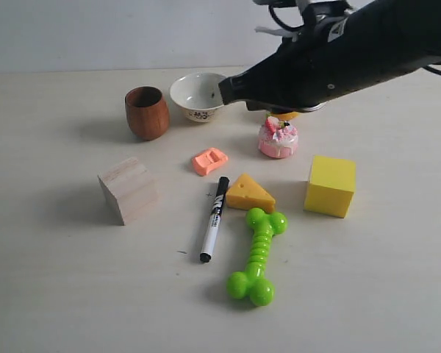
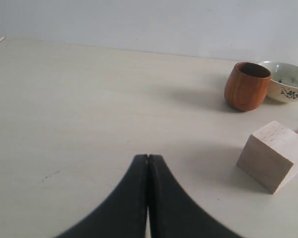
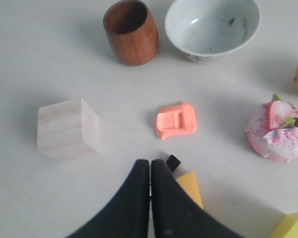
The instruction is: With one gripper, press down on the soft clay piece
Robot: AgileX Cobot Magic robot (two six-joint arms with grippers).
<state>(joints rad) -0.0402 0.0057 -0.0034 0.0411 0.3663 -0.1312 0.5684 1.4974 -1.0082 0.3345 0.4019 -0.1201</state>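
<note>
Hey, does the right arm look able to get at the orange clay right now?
Probably yes. The right claw is shut, and nothing covers the clay ahead of it; only the marker and the cheese wedge lie close by.

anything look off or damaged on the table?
Only the soft clay piece: squashed flat with a rectangular dent in its top, lying between the wooden cube and the cake toy. The bowl has dark specks inside. Nothing looks tipped or spilled.

You had a pale table (image 1: pixel 51 294) holding a wooden cup (image 1: pixel 147 112), white bowl (image 1: pixel 198 95), pink cake toy (image 1: pixel 278 138), salmon clay piece (image 1: pixel 209 160), wooden block (image 1: pixel 128 190), marker (image 1: pixel 214 218), cheese wedge (image 1: pixel 250 193), green bone toy (image 1: pixel 257 256) and yellow cube (image 1: pixel 330 185).
</note>
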